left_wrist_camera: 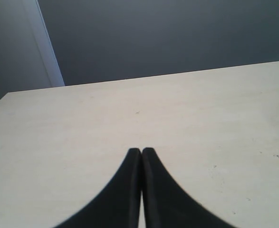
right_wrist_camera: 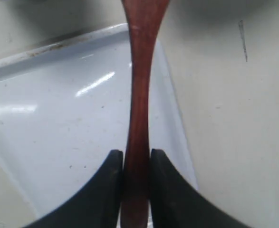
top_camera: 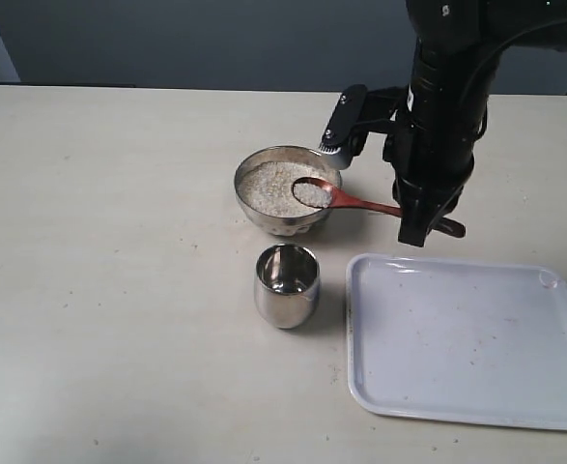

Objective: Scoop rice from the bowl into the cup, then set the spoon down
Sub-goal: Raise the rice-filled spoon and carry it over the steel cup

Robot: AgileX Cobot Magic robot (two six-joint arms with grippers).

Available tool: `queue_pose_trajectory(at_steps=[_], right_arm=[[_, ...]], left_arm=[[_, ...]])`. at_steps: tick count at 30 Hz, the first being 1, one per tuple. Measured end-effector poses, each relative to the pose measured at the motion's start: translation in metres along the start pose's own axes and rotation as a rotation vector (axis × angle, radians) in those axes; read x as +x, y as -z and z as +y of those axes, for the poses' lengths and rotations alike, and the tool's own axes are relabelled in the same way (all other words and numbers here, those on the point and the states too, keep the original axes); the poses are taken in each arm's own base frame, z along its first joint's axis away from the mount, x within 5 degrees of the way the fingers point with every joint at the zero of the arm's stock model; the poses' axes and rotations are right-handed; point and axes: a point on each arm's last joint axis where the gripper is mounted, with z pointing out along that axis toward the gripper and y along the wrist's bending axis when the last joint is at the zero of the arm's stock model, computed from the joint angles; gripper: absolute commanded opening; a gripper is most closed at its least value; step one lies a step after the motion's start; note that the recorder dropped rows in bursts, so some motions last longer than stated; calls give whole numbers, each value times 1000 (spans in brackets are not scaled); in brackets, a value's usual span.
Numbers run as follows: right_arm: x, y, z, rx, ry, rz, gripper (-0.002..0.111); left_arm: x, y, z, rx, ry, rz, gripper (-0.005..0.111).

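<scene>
The right gripper (right_wrist_camera: 136,154) pinches the spoon (top_camera: 360,202) tight near the end of its long handle. I think it holds that end so the small head can reach into the bowl (top_camera: 264,220) while the gripper keeps out of the grains. The spoon lies almost flat, so the little heap on its head does not slide off. The head is over the rice (top_camera: 269,186), by the bowl's right rim. I cannot tell if it is lifted clear.

The bowl sits about midway along the bench (top_camera: 109,290), closer to the far edge. The cup (top_camera: 286,285) stands just beside it, on the near side, and looks empty. Being so close, it makes the trip short. A white tray (top_camera: 467,338) lies toward the near right corner, perhaps as a spot for the spoon.

The left gripper (left_wrist_camera: 141,151) is pressed together with nothing in it.

The bench is pale cream and dull, with tiny dark specks. Past its far edge is a dark grey-blue wall (top_camera: 215,39).
</scene>
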Motion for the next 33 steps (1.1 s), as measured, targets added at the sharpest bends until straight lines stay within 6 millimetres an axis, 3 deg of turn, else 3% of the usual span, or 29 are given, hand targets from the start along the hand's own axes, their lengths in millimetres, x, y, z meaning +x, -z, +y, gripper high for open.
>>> queue_pose_trajectory(at_steps=[6, 19, 33], right_arm=[[8, 0, 17, -42, -2, -4, -1], [0, -2, 52, -63, 75, 13, -1], [3, -7, 54, -12, 106, 73, -1]], left_arm=[[0, 0, 0, 0, 0, 0, 1], [0, 0, 0, 0, 0, 0, 1], [0, 0, 0, 0, 0, 0, 1]])
